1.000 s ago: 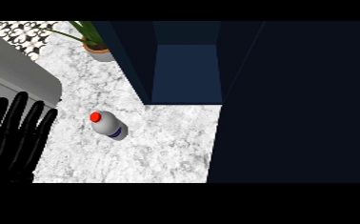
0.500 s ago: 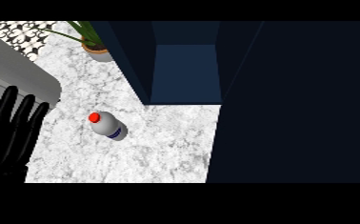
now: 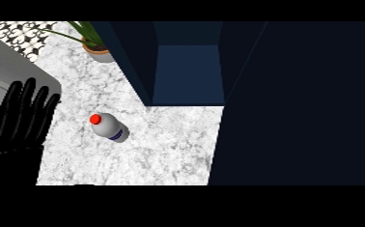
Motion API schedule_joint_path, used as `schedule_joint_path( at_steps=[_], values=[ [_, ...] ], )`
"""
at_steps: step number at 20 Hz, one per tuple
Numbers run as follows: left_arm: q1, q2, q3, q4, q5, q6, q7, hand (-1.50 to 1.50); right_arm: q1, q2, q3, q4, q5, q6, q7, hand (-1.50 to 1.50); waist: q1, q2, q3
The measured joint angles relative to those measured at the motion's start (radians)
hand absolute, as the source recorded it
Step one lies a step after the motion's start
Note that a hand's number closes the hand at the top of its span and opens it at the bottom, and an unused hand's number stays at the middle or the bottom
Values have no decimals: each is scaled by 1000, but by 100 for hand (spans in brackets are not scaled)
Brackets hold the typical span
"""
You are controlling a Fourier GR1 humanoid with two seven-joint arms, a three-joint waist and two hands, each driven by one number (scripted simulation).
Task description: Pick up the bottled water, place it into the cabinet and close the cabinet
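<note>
The bottled water (image 3: pixel 109 127), pale with a red cap and a blue label band, stands on the marble counter (image 3: pixel 157 148) left of centre. My left hand (image 3: pixel 25 117) shows at the left edge with its fingers straight and pointing up, apart from the bottle and to its left. The dark blue cabinet (image 3: pixel 187 74) stands open behind the bottle, its inside showing a lighter blue floor. Its open door (image 3: pixel 292 105) fills the right side. My right hand is out of the picture.
A potted plant (image 3: pixel 96 47) with long green leaves sits at the back left on the counter. A grey rounded object stands at the left. The counter runs on below the bottle to the bottom of the picture.
My left hand has drifted slightly up along the left edge. The bottle and the cabinet have not moved.
</note>
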State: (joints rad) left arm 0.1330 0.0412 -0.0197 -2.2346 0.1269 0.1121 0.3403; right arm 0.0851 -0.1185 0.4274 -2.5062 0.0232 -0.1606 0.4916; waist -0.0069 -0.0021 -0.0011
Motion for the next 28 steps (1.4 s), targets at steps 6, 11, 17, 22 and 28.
schedule_joint_path(
  at_steps=[6, 11, 17, 22, 28],
  values=[
    [-34, 21, 72, 197, 21, -49, -109, -150, -17, -11, 15, 4, 4, -16, 7, -150, -2, 1, 0],
    [-39, 23, 102, 364, 22, -96, -234, -150, -45, -29, -7, 3, 3, -19, 28, -150, -2, 1, 0],
    [-90, 23, 131, 571, 9, -124, -367, -150, -62, -28, 34, 1, 10, -51, 44, -150, -5, 0, 0],
    [-96, 23, 157, 727, 11, -164, -498, -150, -50, -51, 40, 1, 13, -51, 25, -150, -5, 0, 0],
    [-130, 14, 177, 908, -14, -164, -623, -150, -58, -60, 48, -1, 15, -69, 34, -150, -6, 0, 0]
  ],
)
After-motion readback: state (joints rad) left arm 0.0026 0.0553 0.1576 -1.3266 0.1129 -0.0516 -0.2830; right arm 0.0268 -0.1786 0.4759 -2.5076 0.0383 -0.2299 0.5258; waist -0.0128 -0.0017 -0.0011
